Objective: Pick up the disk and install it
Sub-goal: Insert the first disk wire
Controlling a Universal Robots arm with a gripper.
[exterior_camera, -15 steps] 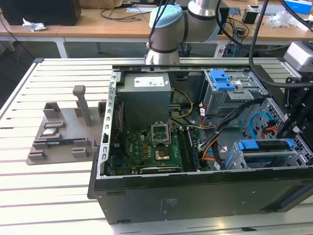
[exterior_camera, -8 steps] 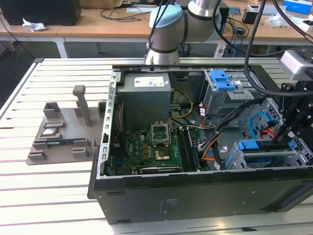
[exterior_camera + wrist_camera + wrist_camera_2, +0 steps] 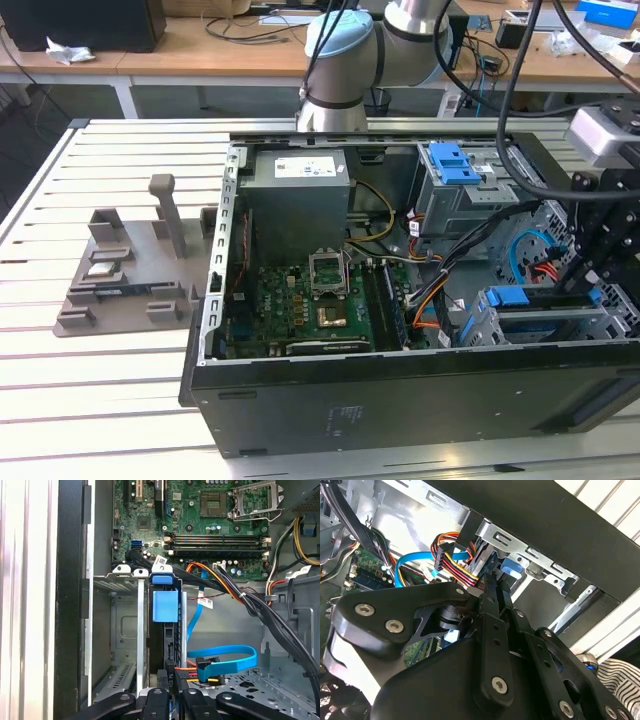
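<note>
The disk stands on edge in a slot of the metal drive cage, at the case corner on the exterior view's right. Its blue bracket tab points toward the motherboard. In the first wrist view my gripper is shut on the disk's thin dark edge, one black finger on each side. In the second wrist view the fingers lie close together along the disk toward its blue tab. In the exterior view my gripper hangs over the cage with the blue bracket just beside it.
The open computer case holds a grey power-supply box, a green motherboard, and another bay with a blue latch. Blue and orange cables lie beside the cage. A grey fixture sits on the slatted table.
</note>
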